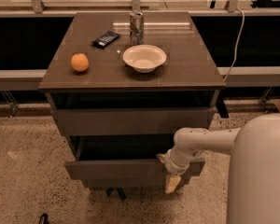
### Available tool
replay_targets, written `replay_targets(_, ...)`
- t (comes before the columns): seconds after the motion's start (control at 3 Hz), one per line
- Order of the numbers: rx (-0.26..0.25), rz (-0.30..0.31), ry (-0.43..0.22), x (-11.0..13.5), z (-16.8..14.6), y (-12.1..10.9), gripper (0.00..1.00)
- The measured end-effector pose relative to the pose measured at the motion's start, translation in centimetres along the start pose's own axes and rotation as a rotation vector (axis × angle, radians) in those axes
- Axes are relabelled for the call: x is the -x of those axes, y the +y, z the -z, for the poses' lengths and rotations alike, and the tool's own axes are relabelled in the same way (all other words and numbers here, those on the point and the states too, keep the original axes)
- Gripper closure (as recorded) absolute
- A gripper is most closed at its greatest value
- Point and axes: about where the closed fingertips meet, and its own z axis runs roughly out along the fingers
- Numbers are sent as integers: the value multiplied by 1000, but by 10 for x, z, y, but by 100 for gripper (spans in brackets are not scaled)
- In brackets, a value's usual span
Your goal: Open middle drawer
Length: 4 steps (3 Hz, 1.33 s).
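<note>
The grey cabinet has two flat drawer fronts. The middle drawer (116, 169) stands pulled out towards me, with a dark gap above its front panel. My gripper (172, 182) is at the right end of that front panel, low against it and pointing down, at the end of the white arm (200, 141) that comes in from the right. The upper drawer front (130, 120) sits a little out from the cabinet. Only a strip of the bottom front (130, 184) shows below the middle one.
On the cabinet top (191, 55) are an orange (80, 62), a white bowl (144, 58), a metal can (136, 28) and a dark packet (105, 38). My white body (261, 171) fills the lower right. The floor is speckled. A rail and a cable run behind.
</note>
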Motion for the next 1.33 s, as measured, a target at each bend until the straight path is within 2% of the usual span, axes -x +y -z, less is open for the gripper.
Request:
replay_targets(1.0,2,0,0,1,2,1,27)
replay_targets(1.33,2,0,0,1,4,1,24)
